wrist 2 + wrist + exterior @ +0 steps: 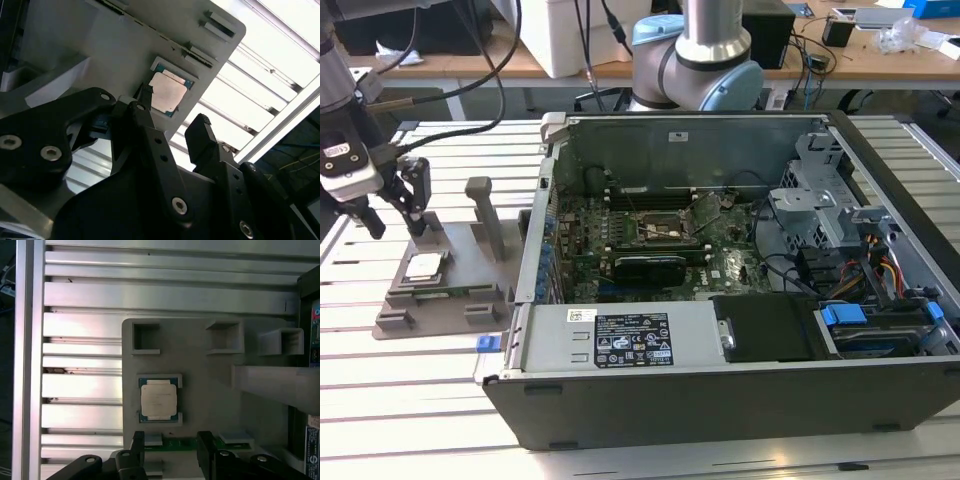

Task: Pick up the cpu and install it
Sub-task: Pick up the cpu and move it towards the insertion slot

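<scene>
Gripper point(172, 107) first: jaws spread, nothing between them. We read it as released and empty. In the second wrist view the two black fingers point(145, 130) frame the chip below them without touching it. We judge that the tool hangs above the part, clear of it.

The cpu point(159, 398) lies flat, silver top up, seated in its square recess in the grey tray point(210, 390). In the exterior view the cpu point(424, 266) sits at about 5 o'clock from the gripper point(392, 215), close under it. The upright posts of the tray point(440, 310) stand at about 3 o'clock from the chip.

The tray rests on the slatted metal table point(410, 400). It sits at about 9 o'clock from the open computer case point(720, 400), just beside the case wall.

Farther in, the motherboard point(650, 250) lies exposed on the case floor. Its socket point(665, 230) is near the board's middle. The socket looks dark and unfilled, though we cannot be sure.

Progress, as we judge it: the approach over the chip is made. The grasp has not been made, the chip has not been lifted, and nothing is installed. Nearly the whole task remains.
</scene>
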You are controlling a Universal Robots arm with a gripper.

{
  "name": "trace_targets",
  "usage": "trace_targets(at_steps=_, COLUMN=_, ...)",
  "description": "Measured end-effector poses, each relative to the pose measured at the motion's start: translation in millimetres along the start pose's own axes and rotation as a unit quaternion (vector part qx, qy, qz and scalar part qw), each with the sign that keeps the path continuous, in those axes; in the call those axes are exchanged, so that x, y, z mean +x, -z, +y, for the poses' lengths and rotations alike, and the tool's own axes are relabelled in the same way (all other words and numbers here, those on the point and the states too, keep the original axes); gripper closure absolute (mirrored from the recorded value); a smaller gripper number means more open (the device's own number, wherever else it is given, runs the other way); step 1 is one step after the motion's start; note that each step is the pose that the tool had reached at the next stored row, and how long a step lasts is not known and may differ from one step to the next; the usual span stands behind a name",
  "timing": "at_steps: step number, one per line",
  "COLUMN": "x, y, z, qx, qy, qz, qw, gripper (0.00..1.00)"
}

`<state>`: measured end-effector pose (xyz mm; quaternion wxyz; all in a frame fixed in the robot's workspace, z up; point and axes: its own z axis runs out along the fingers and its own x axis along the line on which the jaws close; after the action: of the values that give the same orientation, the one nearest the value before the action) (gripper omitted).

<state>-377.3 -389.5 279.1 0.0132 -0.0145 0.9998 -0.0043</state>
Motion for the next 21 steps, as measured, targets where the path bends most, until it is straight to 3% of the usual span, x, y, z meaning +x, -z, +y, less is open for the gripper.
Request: trace_targets(at_steps=21, x=0.8, y=-36.5, z=0.4, qx=0.0005, qy=0.000, qz=0.0006, qw=1.0000, gripper=0.46)
